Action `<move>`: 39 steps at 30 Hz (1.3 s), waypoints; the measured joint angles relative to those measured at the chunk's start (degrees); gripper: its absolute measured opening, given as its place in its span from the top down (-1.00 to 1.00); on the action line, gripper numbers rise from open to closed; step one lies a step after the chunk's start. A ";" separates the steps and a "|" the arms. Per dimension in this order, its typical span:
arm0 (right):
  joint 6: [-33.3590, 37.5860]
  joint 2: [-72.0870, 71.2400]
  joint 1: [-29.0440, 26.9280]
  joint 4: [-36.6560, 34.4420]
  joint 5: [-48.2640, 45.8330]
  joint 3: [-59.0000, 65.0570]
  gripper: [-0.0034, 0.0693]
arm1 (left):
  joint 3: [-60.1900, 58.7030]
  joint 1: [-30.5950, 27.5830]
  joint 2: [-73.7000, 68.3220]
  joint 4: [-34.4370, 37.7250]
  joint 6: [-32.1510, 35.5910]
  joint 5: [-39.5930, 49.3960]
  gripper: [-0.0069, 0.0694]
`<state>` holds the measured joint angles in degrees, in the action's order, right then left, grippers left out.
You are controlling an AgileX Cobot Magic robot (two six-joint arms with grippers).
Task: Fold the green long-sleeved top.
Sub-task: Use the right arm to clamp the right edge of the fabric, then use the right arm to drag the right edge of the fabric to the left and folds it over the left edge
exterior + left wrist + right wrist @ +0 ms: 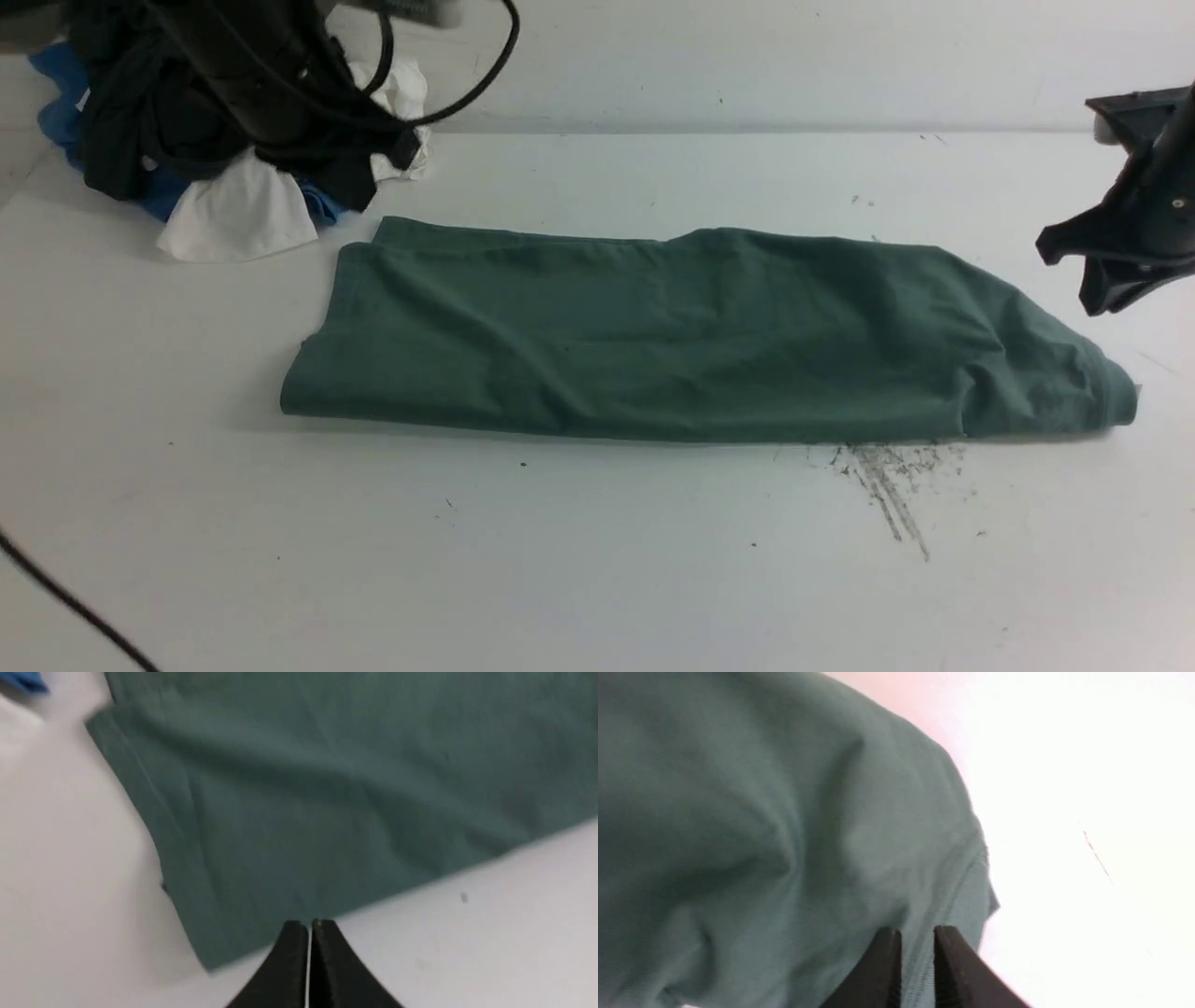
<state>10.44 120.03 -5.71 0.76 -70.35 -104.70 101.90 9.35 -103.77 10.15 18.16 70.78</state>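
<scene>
Left jaws clenched with nothing between them, in front of a pile of dark, white and blue garments. Green long-sleeved top lies in a wide, wrinkled band across the bench. Right jaws parted, holding nothing, near the top's right end.

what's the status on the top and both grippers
Left gripper shut, empty; right gripper jaws slightly apart, empty. Green top in a long, creased strip. Nothing seen lying on it.
</scene>
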 joint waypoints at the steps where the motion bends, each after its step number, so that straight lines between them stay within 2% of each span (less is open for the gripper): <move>1: -0.54 0.06 -0.92 -0.76 -0.05 0.02 0.34 | -4.93 -0.20 3.30 0.00 0.58 -0.54 0.84; 2: -0.80 0.15 -1.46 -1.86 -0.06 0.07 0.29 | -7.68 -0.39 5.77 0.16 0.79 -1.23 0.84; 5: -0.97 1.06 -3.36 -6.24 -0.18 0.41 -0.14 | -20.03 -1.22 19.93 0.31 0.80 -6.71 0.84; 6: -0.97 1.16 -3.36 -6.39 -0.18 0.42 -0.16 | -20.68 -1.22 19.93 0.30 0.80 -6.71 0.84; 8: -0.92 3.28 -3.58 -6.88 -0.12 1.19 -0.45 | -28.34 -1.36 31.31 -0.32 1.18 -8.44 0.84; 11: -1.76 6.24 -3.58 -6.13 -0.13 1.74 -0.57 | -35.07 -1.36 42.32 -2.17 1.43 -9.57 0.84; 14: -2.87 9.28 -3.58 -7.36 -0.03 2.13 -0.58 | -41.92 -1.36 55.01 -4.99 -0.98 -13.10 0.84; 16: -3.02 9.66 -3.58 -9.45 0.28 1.87 -0.51 | -44.82 -1.36 60.60 -5.75 -3.19 -13.66 0.84; 18: -2.60 9.75 -3.58 -12.26 0.28 1.76 -0.35 | -47.06 -1.36 65.84 -6.14 -4.92 -13.50 0.84; 20: -2.12 9.94 -3.58 -13.73 0.28 1.61 -0.09 | -48.42 -1.36 68.72 -6.26 -5.70 -12.47 0.84; 22: -1.68 10.00 -3.58 -13.40 0.28 1.61 0.27 | -49.65 -1.36 70.49 -6.64 -6.12 -10.36 0.84; 23: -1.50 10.00 -3.58 -13.14 0.28 1.61 0.39 | -49.97 -1.36 70.77 -6.70 -6.23 -9.72 0.84; 24: -1.35 9.72 -3.58 -11.22 0.28 1.61 0.67 | -51.03 -1.36 71.20 -6.87 -6.69 -8.39 0.84; 26: -1.35 9.07 -3.58 -9.25 0.28 1.73 0.78 | -52.05 -1.36 71.25 -6.93 -6.84 -7.83 0.84; 27: -1.58 7.35 -3.45 -4.22 0.22 1.78 0.82 | -54.06 -1.36 71.25 -7.31 -6.96 -7.65 0.84; 31: -5.72 1.05 -3.30 7.20 -0.15 0.20 0.83 | -60.91 -1.36 70.72 -7.69 -7.10 -8.52 0.84; 33: -8.02 -1.83 -3.19 8.34 -0.30 -2.22 0.83 | -64.24 -1.36 70.20 -7.69 -7.24 -10.65 0.84; 36: -9.53 -5.24 -2.00 2.44 -0.83 -5.99 0.83 | -68.70 -1.36 69.40 -7.55 -8.45 -16.23 0.84; 39: -8.58 -7.48 2.13 -9.43 -0.89 -8.84 0.83 | -71.56 -1.36 68.04 -6.42 -10.33 -21.95 0.84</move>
<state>1.86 112.55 -3.59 -8.67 -71.24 -113.54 30.33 8.00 -35.73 3.73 7.83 48.83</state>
